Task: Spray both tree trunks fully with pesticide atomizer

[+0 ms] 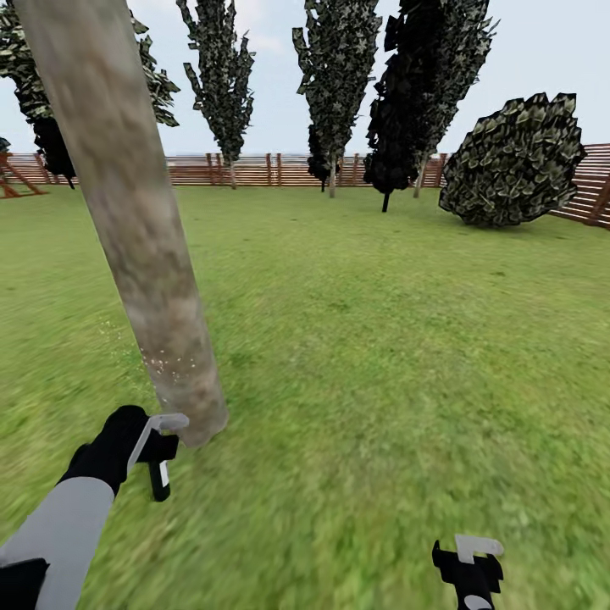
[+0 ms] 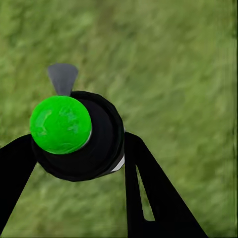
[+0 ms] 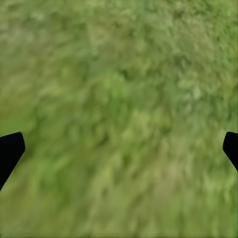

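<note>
A thick, pale grey-brown mottled tree trunk [image 1: 127, 212] leans across the left of the head view, with small pale specks on its lower part. Right beside its base, my left gripper [image 1: 155, 442] is shut on the pesticide atomizer [image 1: 159, 473], a stubby black body with a pale band. In the left wrist view the atomizer [image 2: 82, 141] shows a bright green cap and a grey nozzle, clamped between the black fingers [image 2: 148, 193] over grass. My right gripper [image 1: 470, 561] hangs low at the right, open and holding nothing; its fingertips [image 3: 10, 151] stand wide apart above the lawn.
Green lawn [image 1: 381, 339] stretches ahead to a brown slatted fence [image 1: 254, 169]. Several narrow dark trees [image 1: 339, 76] stand along the fence, and a round leafy bush [image 1: 512, 161] sits at the right. A reddish wooden frame [image 1: 13, 178] shows at the far left.
</note>
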Controlling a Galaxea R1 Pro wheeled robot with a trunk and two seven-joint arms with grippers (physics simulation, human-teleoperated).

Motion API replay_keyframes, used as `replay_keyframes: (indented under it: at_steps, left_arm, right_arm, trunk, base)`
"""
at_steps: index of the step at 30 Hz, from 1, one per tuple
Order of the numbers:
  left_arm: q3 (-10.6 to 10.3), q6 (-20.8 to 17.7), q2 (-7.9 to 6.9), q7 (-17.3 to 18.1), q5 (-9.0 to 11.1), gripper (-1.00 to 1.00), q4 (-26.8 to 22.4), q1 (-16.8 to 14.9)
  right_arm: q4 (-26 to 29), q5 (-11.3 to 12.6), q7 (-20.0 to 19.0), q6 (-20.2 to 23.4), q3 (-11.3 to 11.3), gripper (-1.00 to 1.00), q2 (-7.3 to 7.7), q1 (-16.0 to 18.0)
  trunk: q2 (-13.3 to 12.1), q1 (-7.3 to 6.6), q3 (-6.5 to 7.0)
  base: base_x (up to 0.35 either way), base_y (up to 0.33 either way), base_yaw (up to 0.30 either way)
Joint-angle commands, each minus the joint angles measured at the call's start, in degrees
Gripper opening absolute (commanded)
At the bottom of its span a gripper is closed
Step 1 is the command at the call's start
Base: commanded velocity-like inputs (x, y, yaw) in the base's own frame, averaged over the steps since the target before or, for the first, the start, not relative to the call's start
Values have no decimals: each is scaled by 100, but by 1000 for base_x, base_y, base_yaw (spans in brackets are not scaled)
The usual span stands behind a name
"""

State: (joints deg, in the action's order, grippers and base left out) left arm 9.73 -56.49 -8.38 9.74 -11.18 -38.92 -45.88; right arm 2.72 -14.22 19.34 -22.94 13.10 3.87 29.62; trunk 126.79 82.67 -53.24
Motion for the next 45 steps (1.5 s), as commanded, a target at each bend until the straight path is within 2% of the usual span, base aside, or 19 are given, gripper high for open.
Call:
replay_keyframes:
  at_steps: [1, 3, 7, 9, 12, 14, 17, 20, 22, 26, 30, 39, 45]
  left_arm:
    - [-1, 18, 33, 1, -58, -100, 7, 7]
    - [1, 31, 24, 1, -59, -100, 12, 14]
    - [32, 78, -72, 2, -60, -100, -17, 246]
    - [43, 366, -153, -58, -60, -100, -3, 413]
    - [46, 476, -171, -269, -41, -100, -2, 486]
    - [65, 496, -123, -345, -1, -100, -65, 499]
    - [99, 527, -135, -346, 31, -100, -81, 501]
    - [289, 551, -118, -345, 50, -100, -86, 501]
    - [327, 559, -108, -346, 53, -100, -88, 501]
    - [323, 565, -15, -349, 62, -100, -127, 501]
    - [318, 524, 60, -351, 52, -100, -611, 501]
    - [317, 526, 234, -357, 37, -100, -652, 510]
    - [319, 523, 232, -358, 28, -100, -652, 510]
  right_arm:
    - [0, 1, 0, 0, 0, 100, 0, 0]
    - [0, -1, 0, 0, 0, 100, 0, 0]
    - [-2, -2, 0, 0, 0, 100, 8, 0]
    - [-1, -2, 0, 0, 0, 100, 16, 0]
    - [0, -2, 0, 0, 0, 100, 10, 0]
    - [0, -2, 0, 0, 0, 100, 3, 0]
    - [0, -2, 0, 0, 0, 100, 0, 0]
    - [0, -2, 0, 0, 0, 100, -3, 0]
    - [0, -2, 0, 0, 0, 100, -7, 0]
    - [0, -2, 0, 0, 0, 100, 0, 0]
    - [0, -2, 0, 0, 0, 100, 12, 0]
    - [0, -2, 0, 0, 0, 100, 14, 0]
    - [0, -2, 0, 0, 0, 100, 9, 0]
  trunk:
    - [0, 0, 0]
    - [0, 0, 0]
    - [0, 0, 0]
    - [0, 0, 0]
    - [0, 0, 0]
    - [0, 0, 0]
    - [0, 0, 0]
    - [0, 0, 0]
    - [0, 0, 0]
    - [0, 0, 0]
    - [0, 0, 0]
    - [0, 0, 0]
    - [0, 0, 0]
  base:
    - [23, 0, 3]
    - [120, 0, 2]
    - [306, 0, 0]
    - [291, 0, 0]
    - [84, 0, 0]
    - [12, 0, 59]
    - [2, 0, 228]
    - [72, -41, 269]
    - [193, -132, 260]
    - [193, -200, 62]
    - [54, -262, 3]
    - [4, -272, 0]
    - [89, -275, 0]
